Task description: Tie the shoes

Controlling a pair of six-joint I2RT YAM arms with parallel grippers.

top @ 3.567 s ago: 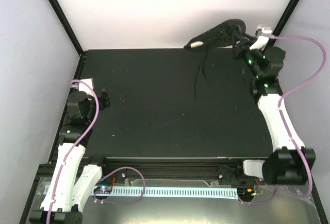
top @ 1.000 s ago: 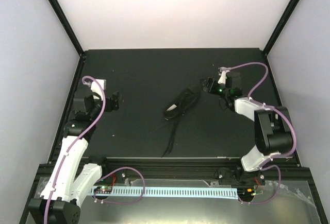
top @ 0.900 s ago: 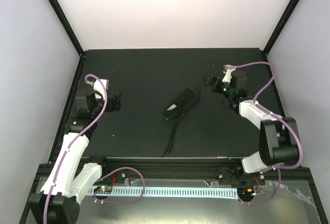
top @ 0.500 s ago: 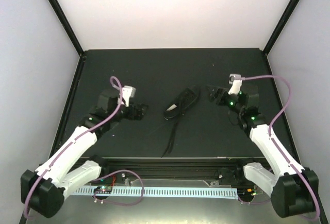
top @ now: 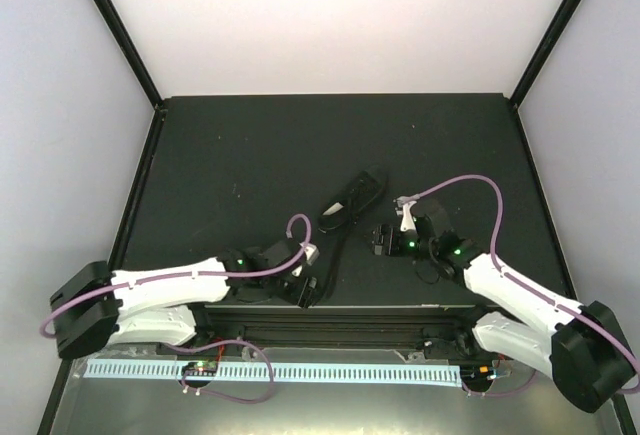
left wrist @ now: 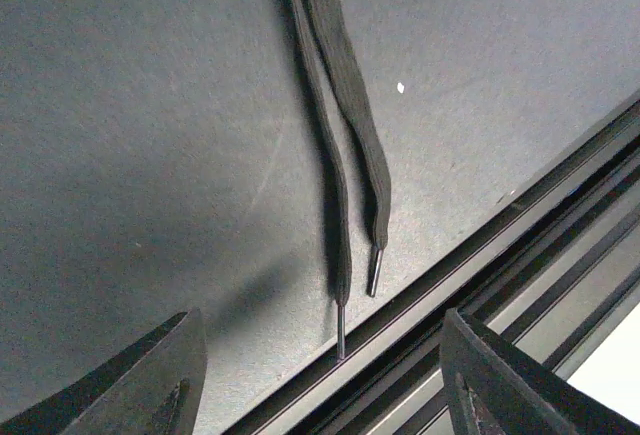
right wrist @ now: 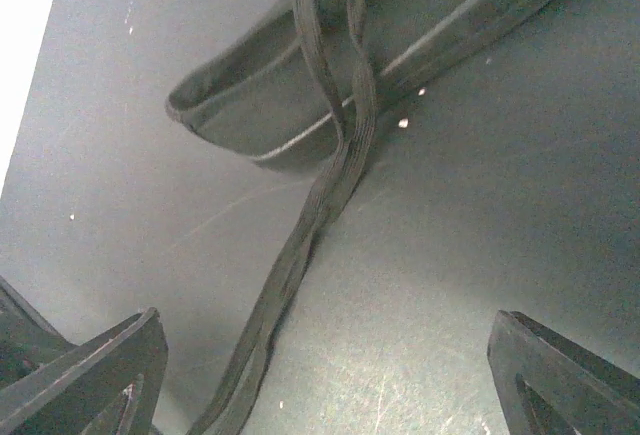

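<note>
Overhead, the small black shoe point(top: 356, 195) lay near the middle of the matte black table point(top: 220, 155), its thin black laces point(top: 333, 260) running to the near edge. Only the left wrist view showed both lace tips, lying between the left fingers point(left wrist: 140, 385), which were spread apart and empty. The right fingers point(right wrist: 90, 375), also apart, hovered just beside the shoe. Pale walls point(top: 60, 105) enclosed the table.
</note>
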